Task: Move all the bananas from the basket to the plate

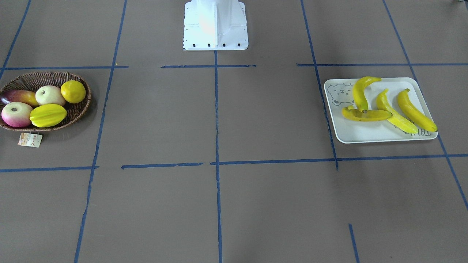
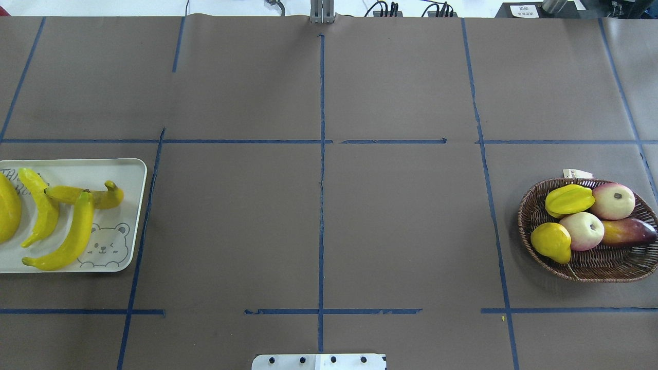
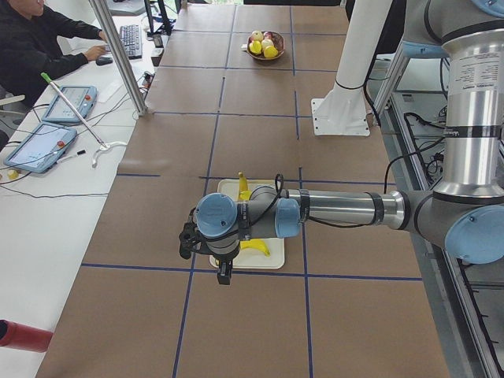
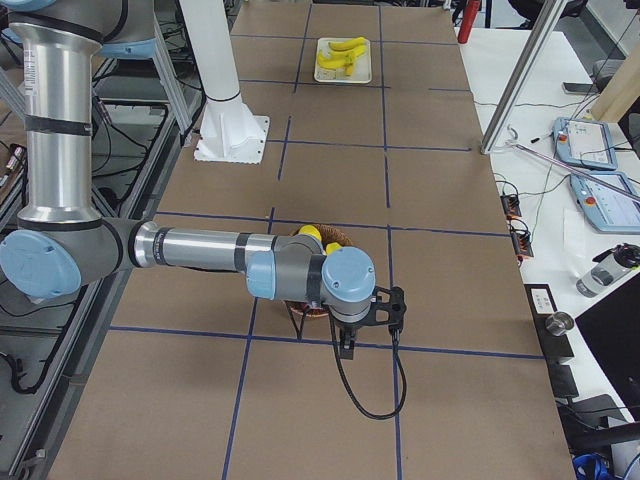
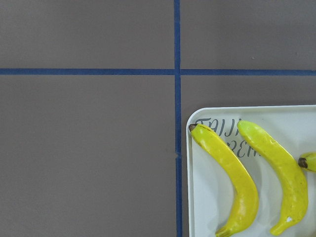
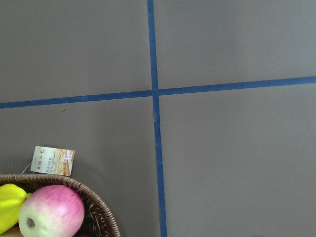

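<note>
Several yellow bananas (image 1: 395,113) lie on the pale plate (image 1: 351,133) with the bear drawing, also seen in the overhead view (image 2: 118,169). The left wrist view shows two of the bananas (image 5: 232,173) on the plate's corner (image 5: 197,197). The wicker basket (image 1: 78,109) holds a starfruit (image 1: 47,115), a lemon (image 1: 73,91), two apples and a mango; no banana shows in it. My left gripper (image 3: 224,274) hangs above the plate's outer edge. My right gripper (image 4: 345,345) hangs above the basket's outer edge. I cannot tell whether either is open or shut.
The basket's paper tag (image 6: 52,160) lies on the brown table cover beside the rim (image 6: 106,217). Blue tape lines (image 2: 322,205) cross the table. The robot's white base (image 1: 215,25) stands at the table's middle edge. An operator (image 3: 39,39) sits at a side desk.
</note>
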Available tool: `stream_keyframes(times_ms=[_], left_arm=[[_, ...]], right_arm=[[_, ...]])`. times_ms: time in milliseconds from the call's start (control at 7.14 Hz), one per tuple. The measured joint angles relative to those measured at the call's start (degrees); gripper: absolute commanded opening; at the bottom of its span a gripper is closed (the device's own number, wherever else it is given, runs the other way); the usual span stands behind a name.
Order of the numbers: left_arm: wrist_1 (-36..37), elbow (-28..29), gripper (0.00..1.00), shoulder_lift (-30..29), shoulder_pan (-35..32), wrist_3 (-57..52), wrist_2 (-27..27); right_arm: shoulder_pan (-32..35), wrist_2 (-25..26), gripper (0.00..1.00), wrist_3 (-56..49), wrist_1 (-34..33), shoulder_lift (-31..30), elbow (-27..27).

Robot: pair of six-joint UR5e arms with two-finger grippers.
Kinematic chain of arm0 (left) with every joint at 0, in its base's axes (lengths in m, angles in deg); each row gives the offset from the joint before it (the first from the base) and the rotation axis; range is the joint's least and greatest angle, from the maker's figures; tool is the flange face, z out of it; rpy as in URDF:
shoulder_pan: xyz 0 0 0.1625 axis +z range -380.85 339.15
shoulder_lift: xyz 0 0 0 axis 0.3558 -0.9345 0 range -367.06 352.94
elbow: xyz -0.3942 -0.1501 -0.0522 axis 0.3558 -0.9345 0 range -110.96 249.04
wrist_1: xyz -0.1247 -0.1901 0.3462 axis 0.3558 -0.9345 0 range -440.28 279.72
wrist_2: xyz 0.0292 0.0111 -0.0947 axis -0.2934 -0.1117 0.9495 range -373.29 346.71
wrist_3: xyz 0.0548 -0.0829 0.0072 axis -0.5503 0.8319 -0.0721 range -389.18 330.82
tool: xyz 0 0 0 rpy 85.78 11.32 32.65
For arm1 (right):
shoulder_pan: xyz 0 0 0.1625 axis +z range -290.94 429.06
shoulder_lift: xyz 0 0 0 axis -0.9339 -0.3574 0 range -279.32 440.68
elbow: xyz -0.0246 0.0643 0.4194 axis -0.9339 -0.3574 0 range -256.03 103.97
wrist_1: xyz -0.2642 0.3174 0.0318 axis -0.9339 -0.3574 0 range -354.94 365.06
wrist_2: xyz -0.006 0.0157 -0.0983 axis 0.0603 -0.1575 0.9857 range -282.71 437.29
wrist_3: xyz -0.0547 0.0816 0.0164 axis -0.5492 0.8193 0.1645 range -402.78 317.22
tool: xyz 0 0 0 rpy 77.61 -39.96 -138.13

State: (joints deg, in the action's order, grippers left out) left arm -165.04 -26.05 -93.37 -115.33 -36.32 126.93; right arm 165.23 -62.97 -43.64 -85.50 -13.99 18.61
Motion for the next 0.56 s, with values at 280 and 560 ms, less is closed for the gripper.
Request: stream_keyframes(times_ms=[280,560], left_arm=[[-0.65,0.52,1.0,-0.15,0.1,0.04,-0.03],[-0.74,0.58,1.0,-0.3,0.16,0.09,-0.03]], right_arm=[[-0.23,-0.17,1.0,0.06,0.03,0.18,-0.01],[-0.22,-0.15,1.0,0.05,0.09,0.36,-0.01]])
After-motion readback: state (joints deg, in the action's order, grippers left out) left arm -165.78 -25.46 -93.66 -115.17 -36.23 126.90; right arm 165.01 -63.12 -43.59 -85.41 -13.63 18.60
